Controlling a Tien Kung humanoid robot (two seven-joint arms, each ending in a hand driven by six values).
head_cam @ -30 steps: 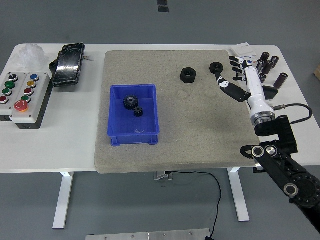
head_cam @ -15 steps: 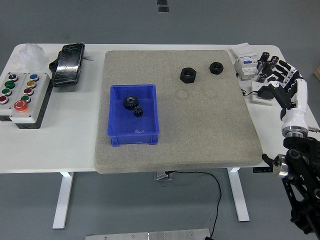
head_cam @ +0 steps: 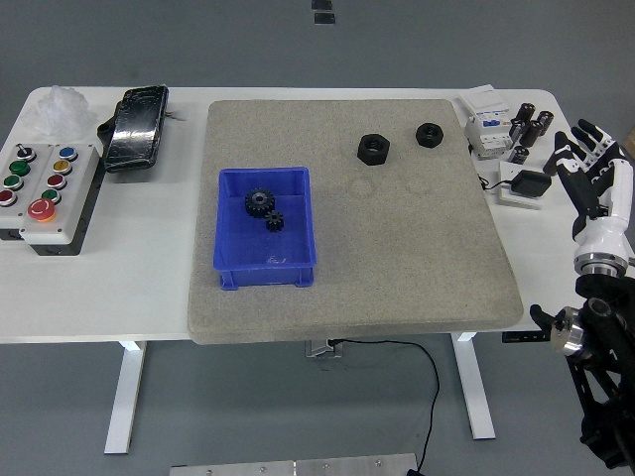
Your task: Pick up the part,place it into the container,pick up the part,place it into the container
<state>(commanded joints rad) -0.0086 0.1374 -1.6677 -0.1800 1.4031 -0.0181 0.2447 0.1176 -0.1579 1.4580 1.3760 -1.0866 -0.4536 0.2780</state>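
A blue container (head_cam: 266, 230) sits on the left part of the grey mat (head_cam: 417, 248) and holds two black gears (head_cam: 261, 202). Two black nuts lie on the mat's far side: a larger one (head_cam: 373, 149) and a smaller one (head_cam: 429, 133). My right hand (head_cam: 591, 171) is at the table's right edge, off the mat, fingers spread and empty. It is well to the right of both nuts. My left arm is not in view.
A button box (head_cam: 42, 190) and a black pouch (head_cam: 137, 127) are at the table's left. White electrical parts (head_cam: 486, 121), black cylinders (head_cam: 531, 127) and a black block on a white pad (head_cam: 524, 185) crowd the back right corner, just left of my hand.
My right hand has pulled back from beside the smaller nut, moving right off the mat to the table's edge. Both nuts and the gears have stayed put.
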